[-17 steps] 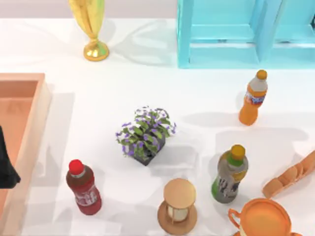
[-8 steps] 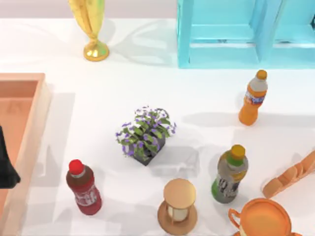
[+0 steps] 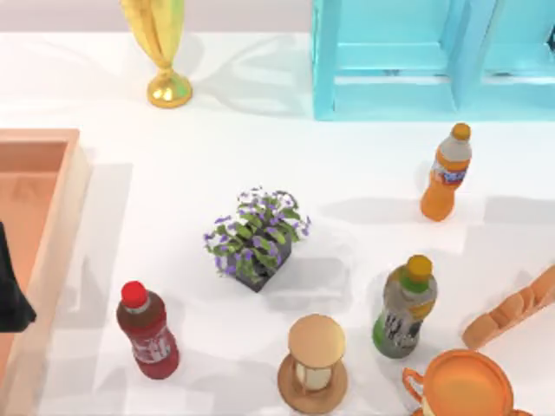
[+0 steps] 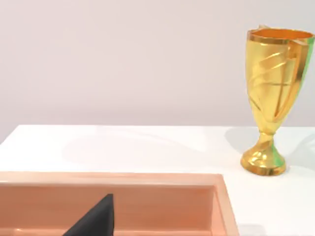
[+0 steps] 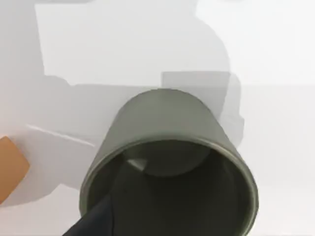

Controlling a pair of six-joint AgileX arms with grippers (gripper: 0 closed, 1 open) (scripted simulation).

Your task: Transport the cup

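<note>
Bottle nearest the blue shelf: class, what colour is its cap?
Orange, like the bottle itself; clearest in the top view.

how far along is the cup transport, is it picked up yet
Looks picked up: in the right wrist view the grey cup sits right under the camera with a dark finger reaching inside its rim, and the white table lies beyond it. In hand: carrying it. Left: setting it down; the destination isn't evident. The left arm is parked over the wooden tray.

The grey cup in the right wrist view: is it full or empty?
Empty: the grey cup shows a bare dark inside, with nothing visible in it.
</note>
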